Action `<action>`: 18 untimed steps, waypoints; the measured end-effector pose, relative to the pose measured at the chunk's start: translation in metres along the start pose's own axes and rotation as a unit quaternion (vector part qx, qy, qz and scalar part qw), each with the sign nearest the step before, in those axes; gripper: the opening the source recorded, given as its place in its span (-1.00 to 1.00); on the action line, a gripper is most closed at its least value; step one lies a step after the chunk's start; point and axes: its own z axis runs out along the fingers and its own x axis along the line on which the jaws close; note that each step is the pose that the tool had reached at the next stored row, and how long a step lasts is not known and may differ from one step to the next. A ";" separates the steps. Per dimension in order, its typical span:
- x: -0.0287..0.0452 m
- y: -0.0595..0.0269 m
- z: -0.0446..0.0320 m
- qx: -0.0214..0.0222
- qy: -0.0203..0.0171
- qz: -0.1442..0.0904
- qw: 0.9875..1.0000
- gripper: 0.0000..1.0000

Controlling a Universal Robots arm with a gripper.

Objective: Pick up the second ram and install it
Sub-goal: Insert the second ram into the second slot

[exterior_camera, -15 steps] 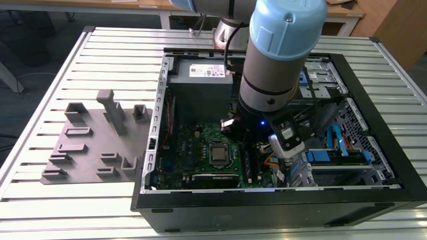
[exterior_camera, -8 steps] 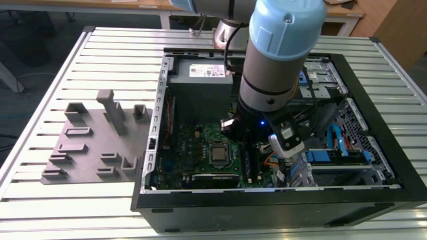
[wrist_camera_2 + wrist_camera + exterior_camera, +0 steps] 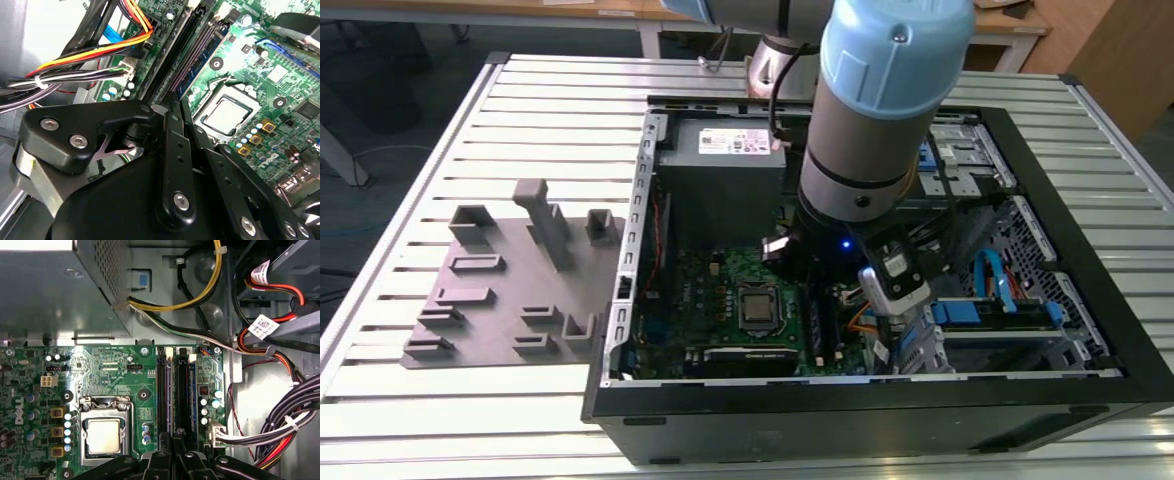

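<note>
**A:** You're deep inside the computer case now. In the exterior view the arm hangs right over the motherboard, well apart from the grey fixture tray out on the table.

**B:** And the claw?

**A:** In both wrist views the gripper sits over the middle of the memory slots, beside the CPU socket. It's shut, but I can't tell whether it is clamped on anything, because its own linkage covers the tip.

**B:** So where's the second ram?

**A:** My best read is the bluish strip lying along the slot line straight ahead of the gripper in the second wrist view. Whether it's fully seated, I can't say.

**B:** What should the operator worry about?

**A:** Tilt, for one. If you press on one end alone, the stick could go in crooked, bind in the slot and flex the board. If its notch is off the slot's key, force would damage the contacts. A closed end latch would block seating too. Also watch the cable bundle just beside the slots, which could snag the wrist.
</note>
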 end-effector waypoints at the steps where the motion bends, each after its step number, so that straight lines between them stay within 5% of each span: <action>1: 0.0000 -0.0001 -0.0003 0.000 0.000 0.000 1.000 -0.79; 18: -0.0014 -0.0002 0.0038 0.002 0.000 0.000 1.000 -0.79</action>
